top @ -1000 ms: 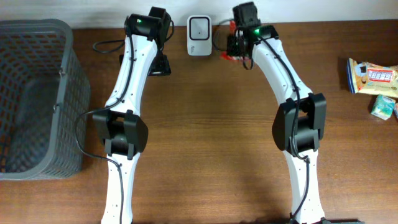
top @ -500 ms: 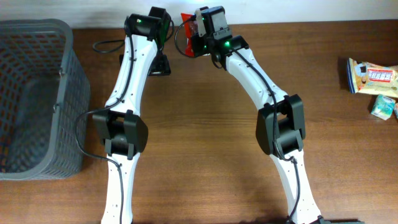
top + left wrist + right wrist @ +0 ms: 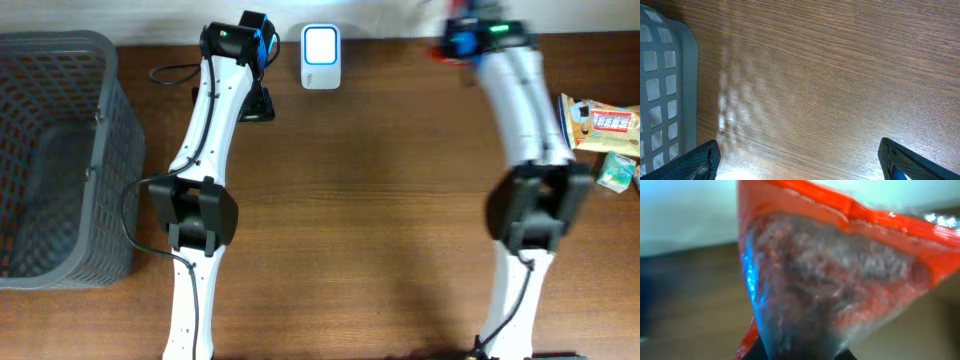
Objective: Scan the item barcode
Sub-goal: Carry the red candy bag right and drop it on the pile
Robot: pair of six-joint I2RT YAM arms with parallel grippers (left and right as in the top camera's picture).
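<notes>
The item is a red-edged clear packet (image 3: 840, 265) of dark, crumbly contents that fills the right wrist view. My right gripper (image 3: 802, 352) is shut on its lower end, with only dark finger bases showing. Overhead, that arm is motion-blurred at the table's far edge, and the right gripper (image 3: 462, 40) holds the packet (image 3: 441, 52) to the right of the white scanner (image 3: 320, 45), whose face glows. No barcode is visible. My left gripper (image 3: 802, 170) hangs open over bare wood, both fingertips (image 3: 702, 160) at the frame's bottom corners.
A grey mesh basket (image 3: 60, 160) stands at the table's left, and its wall (image 3: 660, 100) shows in the left wrist view. A snack bag (image 3: 598, 122) and a small green packet (image 3: 617, 172) lie at the right edge. A black cable (image 3: 165, 72) runs along the back.
My right arm has swung fast from over the scanner across to its right, carrying the packet. The scanner's face now glows brighter. The left arm has not moved.
</notes>
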